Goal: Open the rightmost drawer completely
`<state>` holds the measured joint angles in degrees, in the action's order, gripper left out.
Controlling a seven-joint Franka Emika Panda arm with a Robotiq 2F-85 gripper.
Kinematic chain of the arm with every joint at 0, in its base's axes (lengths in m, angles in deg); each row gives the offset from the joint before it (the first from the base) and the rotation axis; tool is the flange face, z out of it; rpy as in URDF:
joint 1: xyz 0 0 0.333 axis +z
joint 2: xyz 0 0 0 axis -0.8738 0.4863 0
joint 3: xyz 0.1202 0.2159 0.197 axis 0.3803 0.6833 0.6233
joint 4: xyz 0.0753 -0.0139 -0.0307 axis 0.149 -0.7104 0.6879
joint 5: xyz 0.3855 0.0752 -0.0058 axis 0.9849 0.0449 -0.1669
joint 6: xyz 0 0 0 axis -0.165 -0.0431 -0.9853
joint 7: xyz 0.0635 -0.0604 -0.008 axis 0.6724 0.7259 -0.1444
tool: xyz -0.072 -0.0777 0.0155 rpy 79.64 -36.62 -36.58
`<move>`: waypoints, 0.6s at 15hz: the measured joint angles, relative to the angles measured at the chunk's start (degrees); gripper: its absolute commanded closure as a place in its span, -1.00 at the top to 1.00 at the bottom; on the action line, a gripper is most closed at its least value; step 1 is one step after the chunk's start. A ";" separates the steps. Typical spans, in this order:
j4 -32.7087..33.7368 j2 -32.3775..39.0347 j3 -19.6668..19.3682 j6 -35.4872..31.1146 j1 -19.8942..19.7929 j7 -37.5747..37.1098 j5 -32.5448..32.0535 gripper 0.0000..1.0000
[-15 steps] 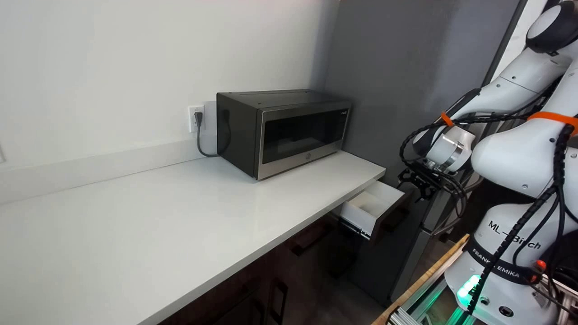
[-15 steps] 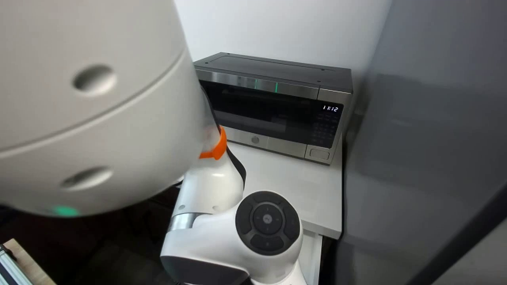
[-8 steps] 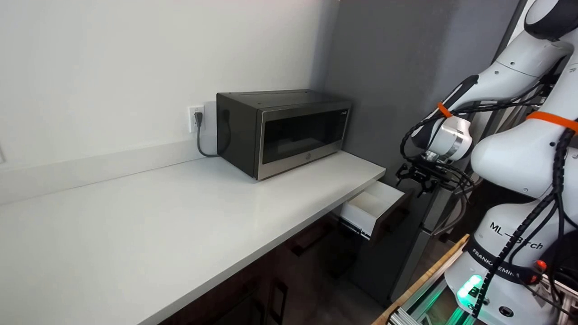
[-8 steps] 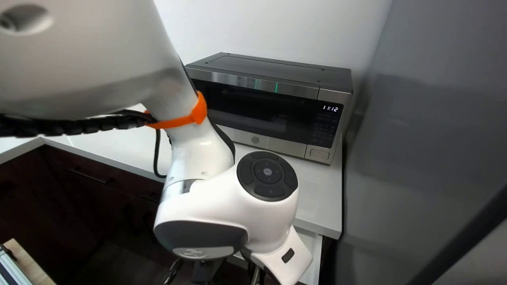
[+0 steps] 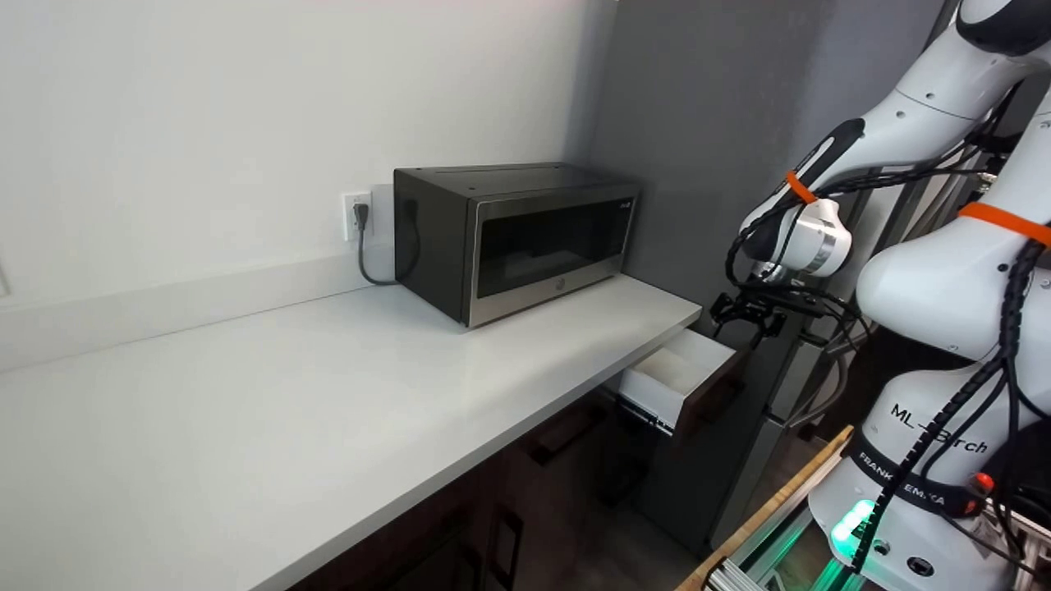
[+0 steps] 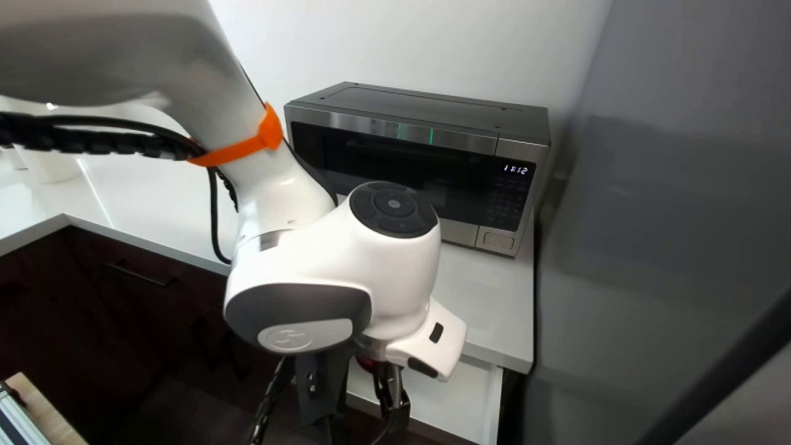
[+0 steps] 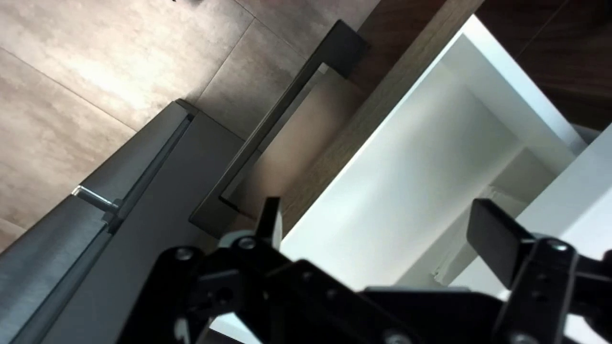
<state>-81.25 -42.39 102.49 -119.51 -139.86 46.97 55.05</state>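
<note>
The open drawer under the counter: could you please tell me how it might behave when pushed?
The drawer would probably slide straight in, since a dark runner shows along its side. Being straight-edged and flat-sided, it seems stiff and should hardly flex.

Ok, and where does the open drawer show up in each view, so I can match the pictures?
In an exterior view: the drawer juts out right of centre.
In an exterior view: the drawer sits at the bottom, partly behind the arm.
Wrist view: the drawer slants from upper right to the bottom, partly behind the gripper.
Shared landmark: the white countertop, over the drawer's back in all three.
</note>
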 measured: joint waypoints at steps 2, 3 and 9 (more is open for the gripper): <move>-0.18 -1.34 1.23 1.19 0.01 3.27 0.03 1.00; -0.26 -2.01 1.84 1.79 0.01 4.83 0.08 1.00; -1.62 -6.45 5.22 2.67 0.43 12.64 1.12 1.00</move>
<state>-82.86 -48.84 107.72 -116.84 -139.44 59.61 56.17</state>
